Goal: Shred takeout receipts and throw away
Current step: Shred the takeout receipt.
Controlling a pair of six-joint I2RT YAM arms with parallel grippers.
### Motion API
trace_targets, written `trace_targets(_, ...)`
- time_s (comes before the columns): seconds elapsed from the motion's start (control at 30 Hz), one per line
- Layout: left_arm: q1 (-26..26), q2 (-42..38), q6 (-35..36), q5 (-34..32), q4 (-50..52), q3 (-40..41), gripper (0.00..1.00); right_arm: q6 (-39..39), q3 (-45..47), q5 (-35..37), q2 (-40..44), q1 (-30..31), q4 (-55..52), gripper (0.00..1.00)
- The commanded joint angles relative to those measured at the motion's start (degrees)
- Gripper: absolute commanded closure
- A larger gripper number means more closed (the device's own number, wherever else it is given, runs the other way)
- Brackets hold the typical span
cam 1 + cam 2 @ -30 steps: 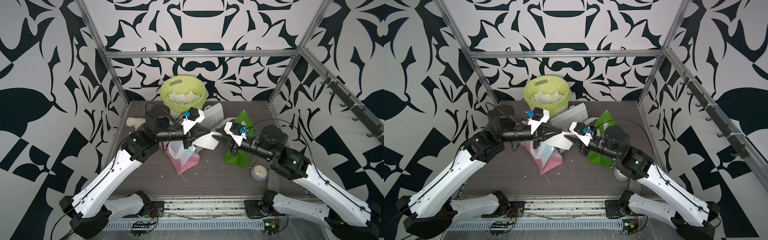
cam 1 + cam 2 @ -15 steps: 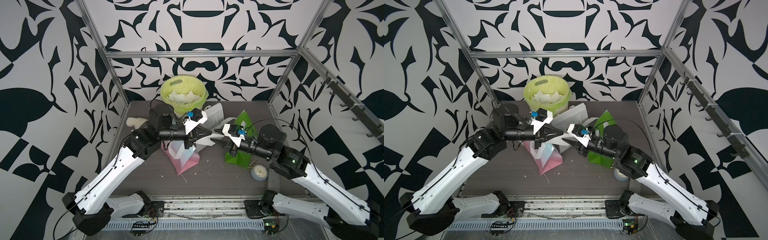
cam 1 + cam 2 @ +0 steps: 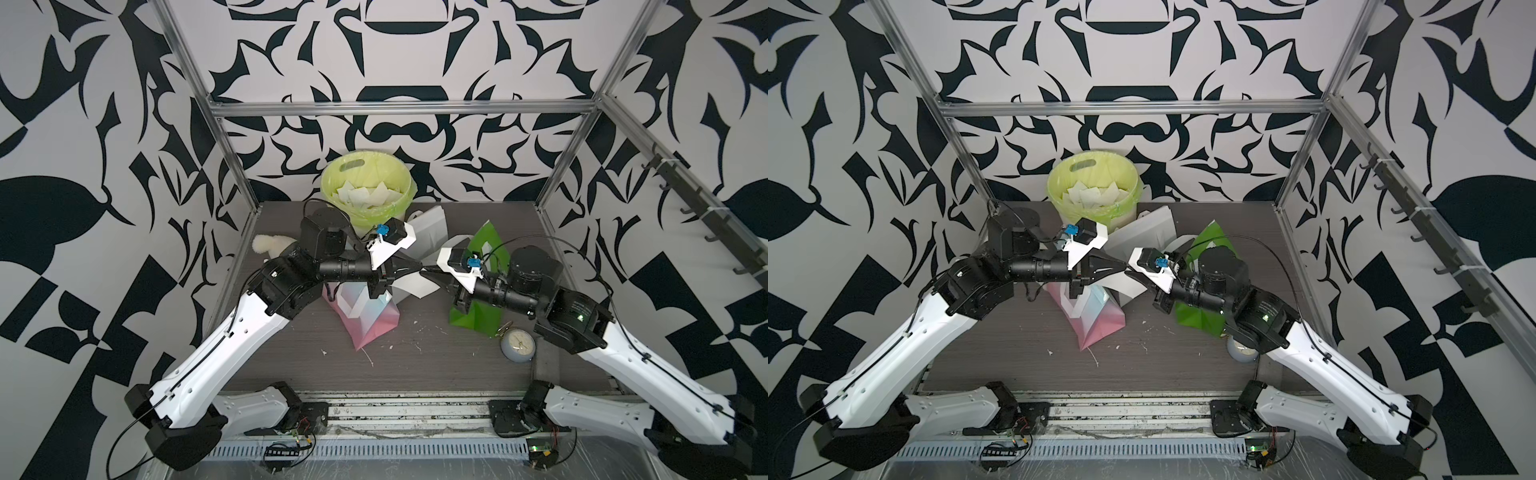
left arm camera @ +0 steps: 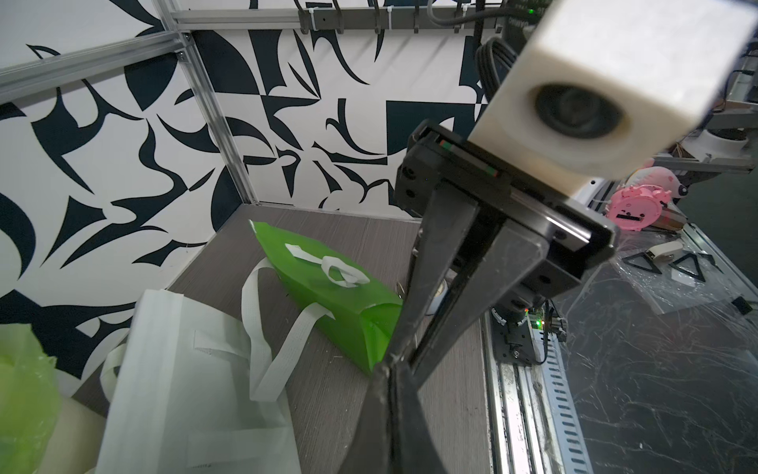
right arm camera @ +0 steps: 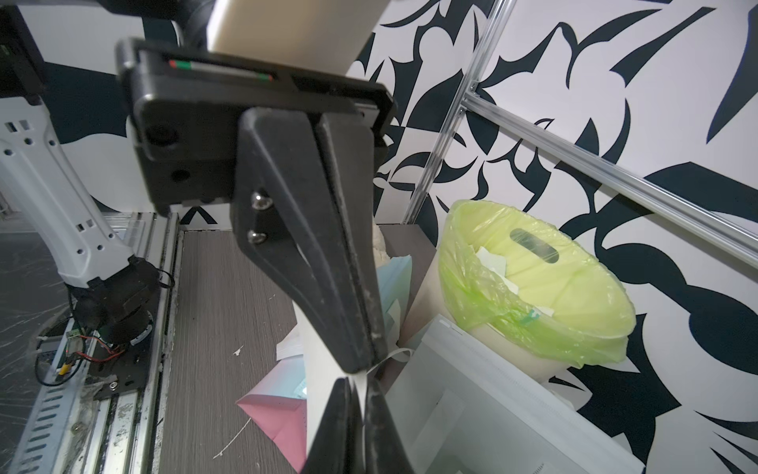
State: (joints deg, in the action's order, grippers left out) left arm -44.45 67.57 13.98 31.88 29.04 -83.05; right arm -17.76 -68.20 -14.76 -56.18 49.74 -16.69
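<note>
- Left pincer (image 3: 417,266) is clamped tight on the takeout receipt (image 3: 409,287), tip to tip with the right pincer (image 3: 428,274).
- Right pincer is pinched closed on the same takeout receipt, which hangs just beneath both tips.

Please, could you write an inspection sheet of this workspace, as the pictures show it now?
Surface: dark wood-grain table, with small white shreds scattered towards the front.
Job's things: one white receipt held in the air between both hands; torn scraps lie in the lined bin.
Clutter: pink bag, green bag, white bag, alarm clock, plush toy.
Hands: left hand and right hand both shut on the receipt, tips close together.
Cables: black cable arcs above the right arm; no snag seen.
Surroundings: patterned walls, metal frame, hook rail.
</note>
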Motion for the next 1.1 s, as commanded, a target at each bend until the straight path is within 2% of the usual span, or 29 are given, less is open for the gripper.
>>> trace_targets(0.0,-0.5,-0.8,0.5,-0.9,0.9,-1.2,1.0,0.2,-3.1,0.9,-0.3,0.3,0.4,0.91)
trace_targets(0.07,-0.5,-0.8,0.6,-1.0,0.9,-1.2,1.0,0.1,-3.5,1.7,-0.5,0.2,0.3,0.94)
trace_targets(0.13,-0.7,-0.7,0.0,-3.9,0.3,-1.6,1.0,0.3,-3.7,1.9,-0.5,0.3,0.3,1.0)
trace_targets(0.23,-0.9,-0.4,-2.1,-8.5,-1.3,-1.7,1.0,-0.1,-3.2,2.3,-0.1,0.3,0.7,1.0)
trace_targets(0.37,-1.0,0.8,-6.3,-10.0,-2.7,-2.2,1.0,-2.7,-1.6,4.2,0.8,0.3,2.0,1.0)
trace_targets(0.53,-1.0,2.6,-12.7,-18.4,-3.6,-3.7,1.0,-4.6,-1.7,4.0,1.6,0.9,0.7,1.0)
trace_targets(0.7,-1.1,4.2,-14.6,-16.4,-3.6,-4.8,1.0,-7.1,0.5,2.9,3.2,2.0,1.6,1.0)
trace_targets(1.07,-1.1,4.9,-18.6,-17.0,-2.9,-7.5,1.0,-11.0,2.5,4.3,3.0,4.1,1.4,1.0)
